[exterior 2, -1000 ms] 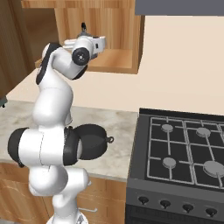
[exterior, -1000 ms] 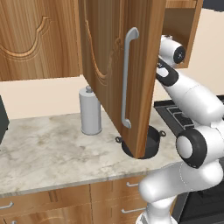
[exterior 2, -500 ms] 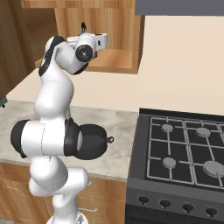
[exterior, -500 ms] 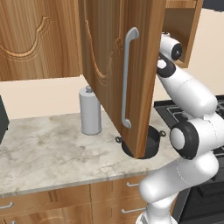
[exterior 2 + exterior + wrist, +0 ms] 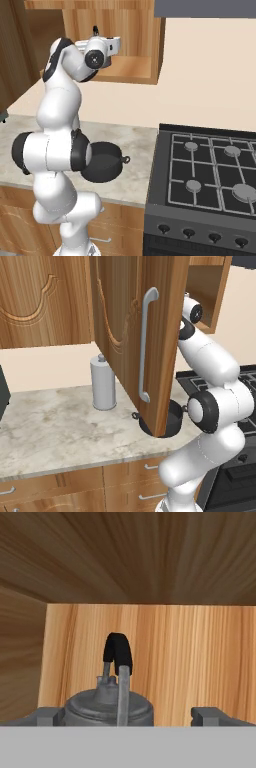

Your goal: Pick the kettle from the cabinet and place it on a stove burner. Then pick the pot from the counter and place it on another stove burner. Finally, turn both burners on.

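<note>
The white arm is reaching up into the open wooden wall cabinet (image 5: 131, 45), whose carved-panel door with its long vertical silver bar handle (image 5: 145, 346) is standing swung out over the surface. The small squat grey metal kettle (image 5: 109, 706) with its thin arched black handle (image 5: 118, 649) is sitting on the cabinet shelf, directly ahead of the end effector (image 5: 131, 716) and slightly toward 9 o'clock of centre in the hand view. The two grey finger tips are standing wide apart, one at either side of the kettle body, and are gripping nothing.

Step in hand: approaching the kettle for the grasp. To do it well:

- Shift the hand slightly toward 9 o'clock so the arched handle is sitting midway between the finger tips.
- Judging by the low position of the tips against the kettle, raise the hand toward 12 o'clock if the handle is the intended grasp point.
- Advance slowly; the cabinet ceiling and side wall are lying close.
- Withdraw level, clear of the door edge.

The wide, low black-grey round pot (image 5: 102, 162) is resting on the pale marbled stone surface (image 5: 60, 423), beside the black gas stove (image 5: 210, 170).
</note>
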{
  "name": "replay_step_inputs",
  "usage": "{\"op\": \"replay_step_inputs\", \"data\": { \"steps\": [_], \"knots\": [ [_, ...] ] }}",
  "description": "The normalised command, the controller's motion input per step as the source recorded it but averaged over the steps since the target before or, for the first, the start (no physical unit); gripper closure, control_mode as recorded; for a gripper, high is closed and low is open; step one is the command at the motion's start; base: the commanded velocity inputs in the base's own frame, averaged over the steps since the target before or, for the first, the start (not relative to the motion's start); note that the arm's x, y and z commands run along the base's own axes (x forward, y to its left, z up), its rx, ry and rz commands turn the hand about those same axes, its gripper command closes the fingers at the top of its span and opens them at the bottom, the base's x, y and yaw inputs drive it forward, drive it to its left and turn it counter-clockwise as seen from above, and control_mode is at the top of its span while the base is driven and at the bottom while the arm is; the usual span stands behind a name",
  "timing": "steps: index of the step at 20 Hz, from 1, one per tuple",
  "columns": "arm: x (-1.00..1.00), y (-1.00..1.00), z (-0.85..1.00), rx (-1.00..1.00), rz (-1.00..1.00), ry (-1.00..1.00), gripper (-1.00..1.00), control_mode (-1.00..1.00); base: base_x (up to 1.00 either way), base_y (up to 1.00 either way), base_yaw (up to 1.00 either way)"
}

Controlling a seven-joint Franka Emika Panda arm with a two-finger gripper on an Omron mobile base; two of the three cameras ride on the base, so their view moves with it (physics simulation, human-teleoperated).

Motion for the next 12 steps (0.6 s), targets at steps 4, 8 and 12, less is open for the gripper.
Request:
{"op": "replay_step_inputs", "data": {
  "steps": [4,8,12],
  "knots": [
    [0.07,0.0,0.0,0.0,0.0,0.0,-1.0,-1.0,0.0,0.0,0.0],
    [0.08,0.0,0.0,0.0,0.01,0.0,-1.0,-1.0,0.0,0.0,0.0],
    [0.1,0.0,0.0,0.0,0.02,0.0,-1.0,-1.0,0.0,0.0,0.0]
  ]
}}
